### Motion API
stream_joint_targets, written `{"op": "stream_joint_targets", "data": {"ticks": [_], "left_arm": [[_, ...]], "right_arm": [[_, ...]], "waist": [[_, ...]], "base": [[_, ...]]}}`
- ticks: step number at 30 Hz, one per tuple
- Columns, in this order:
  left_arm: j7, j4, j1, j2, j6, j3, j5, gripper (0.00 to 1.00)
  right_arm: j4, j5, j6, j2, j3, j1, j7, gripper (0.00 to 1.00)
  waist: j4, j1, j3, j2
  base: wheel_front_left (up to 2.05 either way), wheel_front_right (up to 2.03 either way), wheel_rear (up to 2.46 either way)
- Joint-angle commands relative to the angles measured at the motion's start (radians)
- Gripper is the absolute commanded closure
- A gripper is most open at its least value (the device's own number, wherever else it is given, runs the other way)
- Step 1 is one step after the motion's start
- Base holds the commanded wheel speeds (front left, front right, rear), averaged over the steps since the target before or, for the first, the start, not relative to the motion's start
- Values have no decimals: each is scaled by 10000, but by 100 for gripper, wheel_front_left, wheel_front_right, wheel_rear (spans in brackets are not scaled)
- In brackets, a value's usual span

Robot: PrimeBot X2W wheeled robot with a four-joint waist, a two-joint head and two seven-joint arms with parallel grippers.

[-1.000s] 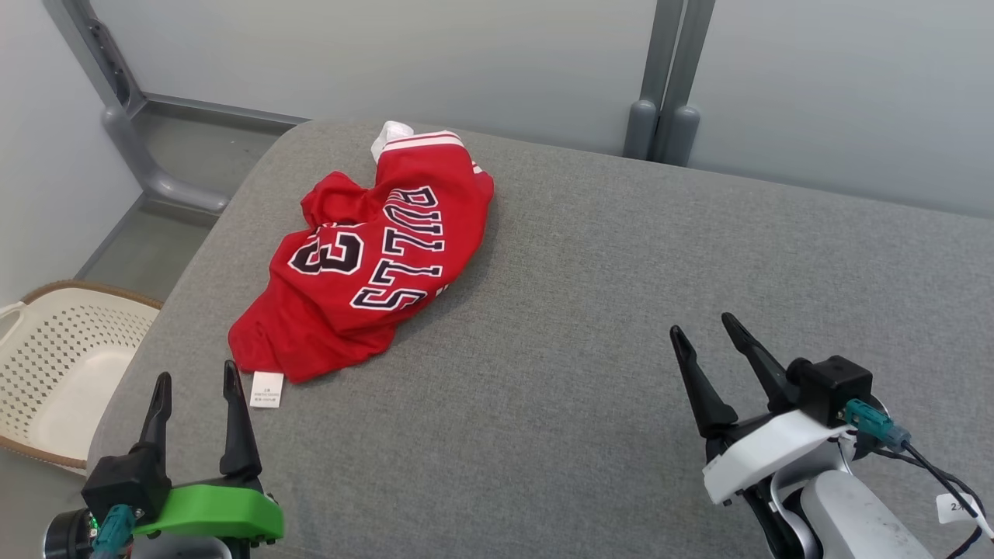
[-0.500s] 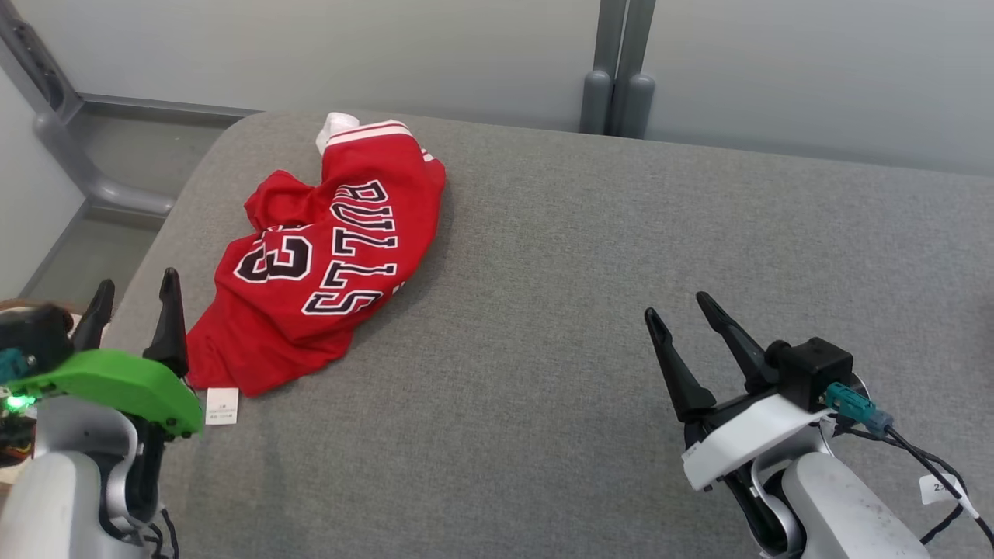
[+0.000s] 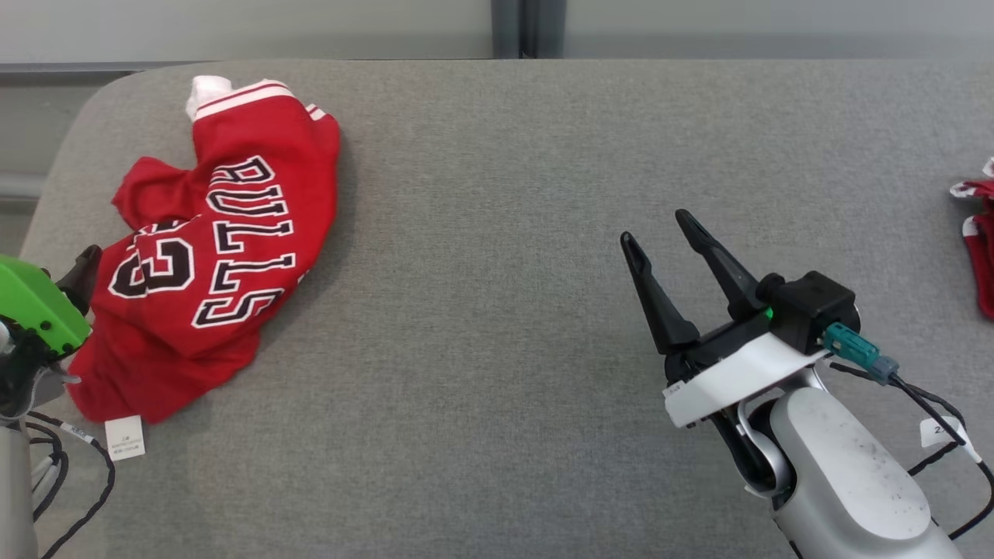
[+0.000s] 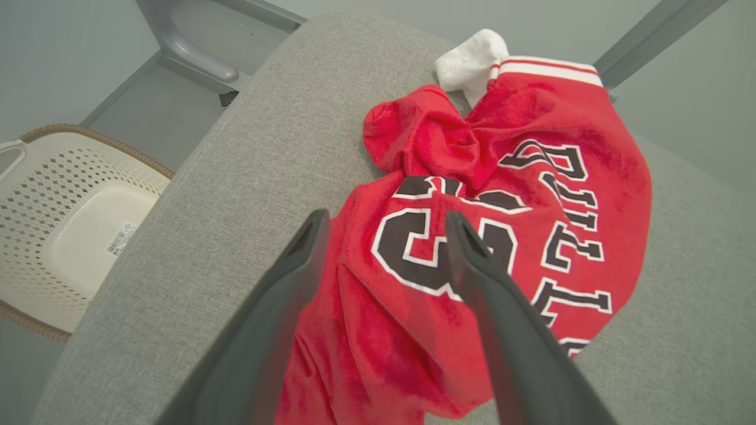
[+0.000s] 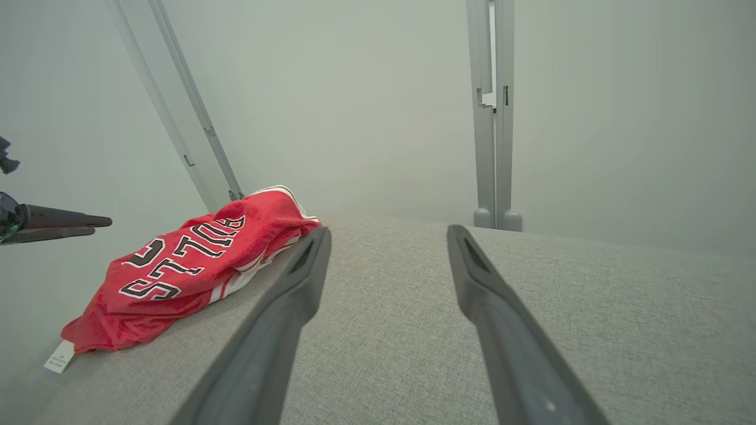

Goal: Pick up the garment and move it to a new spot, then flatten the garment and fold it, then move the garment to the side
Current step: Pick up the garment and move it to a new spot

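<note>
The garment (image 3: pixel 210 264) is a crumpled red jersey with black-and-white lettering, lying at the far left of the grey padded surface (image 3: pixel 497 155). A white label (image 3: pixel 124 439) sticks out at its near corner. My left gripper (image 3: pixel 78 272) hovers at the jersey's left edge. In the left wrist view it (image 4: pixel 385 217) stands open above the red cloth (image 4: pixel 449 141), holding nothing. My right gripper (image 3: pixel 655 227) is open over bare surface, well to the right of the jersey. In the right wrist view its open fingers (image 5: pixel 388 231) point past the jersey (image 5: pixel 195 260).
A white perforated basket (image 4: pixel 59 218) sits on the floor left of the surface. Another red-and-white cloth (image 3: pixel 980 248) lies at the surface's right edge. Grey posts (image 5: pixel 490 118) stand against the wall behind. My left gripper's fingers (image 5: pixel 59 227) enter the right wrist view at the left.
The head camera has swung, shifting the whole picture left and up. My left gripper has moved forward from below the jersey's near corner to its left edge. Both grippers stay open.
</note>
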Motion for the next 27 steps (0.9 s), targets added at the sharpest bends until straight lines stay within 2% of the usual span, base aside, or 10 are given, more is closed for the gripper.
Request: {"op": "stream_joint_targets", "data": {"ticks": [1, 4, 9, 10, 11, 12, 20, 27], "left_arm": [[223, 416, -251, 63, -44, 63, -161, 0], [885, 1332, -450, 223, -116, -3, -433, 0], [1408, 2243, -501, 262, -214, -120, -619, 0], [1408, 2339, -474, 305, -246, -159, -627, 22], [1365, 2410, -464, 342, -263, -189, -627, 76], [1292, 2488, -466, 351, -281, -219, -638, 100], [680, 2297, -710, 724, -371, -804, -497, 100], [414, 735, -837, 1202, -379, -1965, -579, 100]], "right_arm": [[-53, -43, 5, -50, -40, -163, -30, 0], [-107, -32, 5, -52, -76, -277, -30, 0], [-137, -9, 5, -19, -157, -296, -30, 0], [-139, 7, 5, -14, -166, -267, -30, 0], [-126, 14, 5, -11, -170, -237, -30, 0], [-94, 18, 5, -4, -180, -201, -30, 0], [45, 43, 5, 80, -151, -61, -30, 0], [155, 114, 5, 260, -255, 255, -30, 0]], "waist": [[-896, 0, 838, 0], [-1194, 0, 1034, 0], [-1405, 0, 1125, 0], [-1424, 0, 1107, 0], [-1430, 0, 1087, 0], [-1427, 0, 1052, 0], [-1305, 0, 491, 0], [-1393, 0, -345, 0]], "base": [[0, 0, 0], [0, 0, 0], [0, 0, 0], [0, 0, 0], [0, 0, 0], [0, 0, 0], [0, 0, 0], [0, 0, 0]]}}
